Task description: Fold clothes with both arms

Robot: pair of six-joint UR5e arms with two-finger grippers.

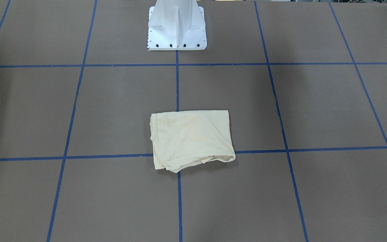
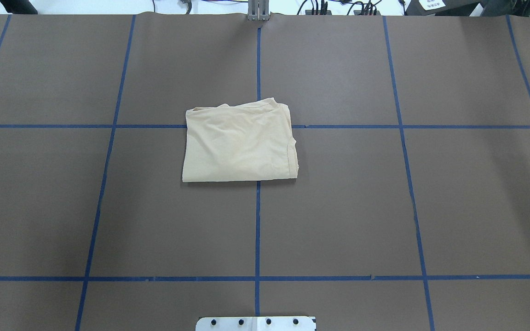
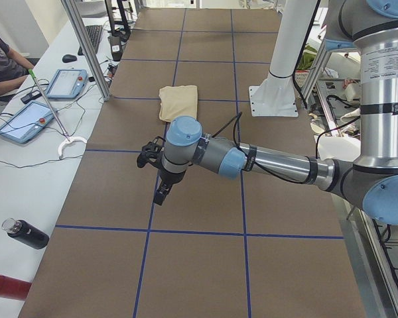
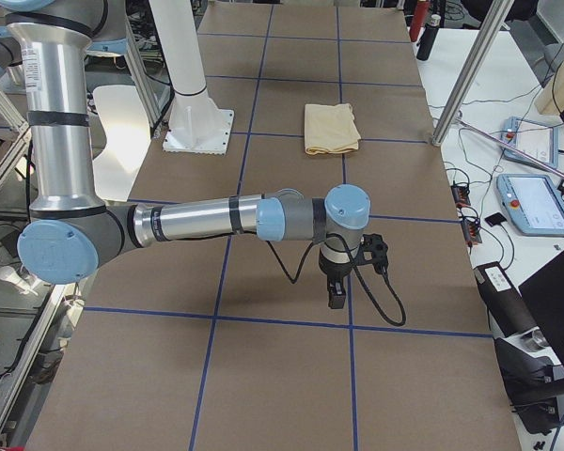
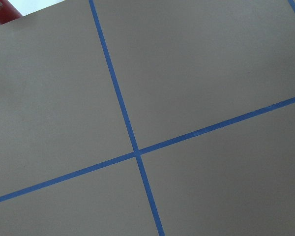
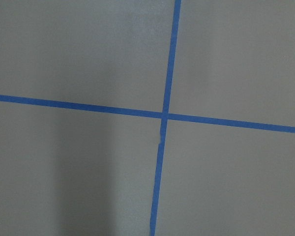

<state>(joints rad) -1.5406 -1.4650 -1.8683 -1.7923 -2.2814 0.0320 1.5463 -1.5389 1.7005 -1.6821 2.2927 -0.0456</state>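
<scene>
The clothes are one pale cream-yellow shirt (image 1: 191, 139), folded into a compact rectangle with no print showing. It lies flat at the table's middle (image 2: 239, 142), straddling the blue centre line. Both arms hang over the table on either side of it, clear of it. In the left side view the left gripper (image 3: 162, 192) points down above the brown surface, with the shirt (image 3: 178, 101) well beyond it. The right gripper (image 4: 336, 287) does the same in the right side view, short of the shirt (image 4: 331, 127). I cannot tell whether either is open or shut. Both wrist views show tape lines, and the left one also a red object in its corner.
The white pedestal base (image 1: 176, 27) stands behind the shirt. Blue tape (image 2: 258, 220) grids the brown table cover. On a side bench are tablets (image 3: 26, 121), a black bottle (image 3: 26, 234) and a seated person's arm (image 3: 3, 79). A pendant (image 4: 543, 202) lies on the same bench.
</scene>
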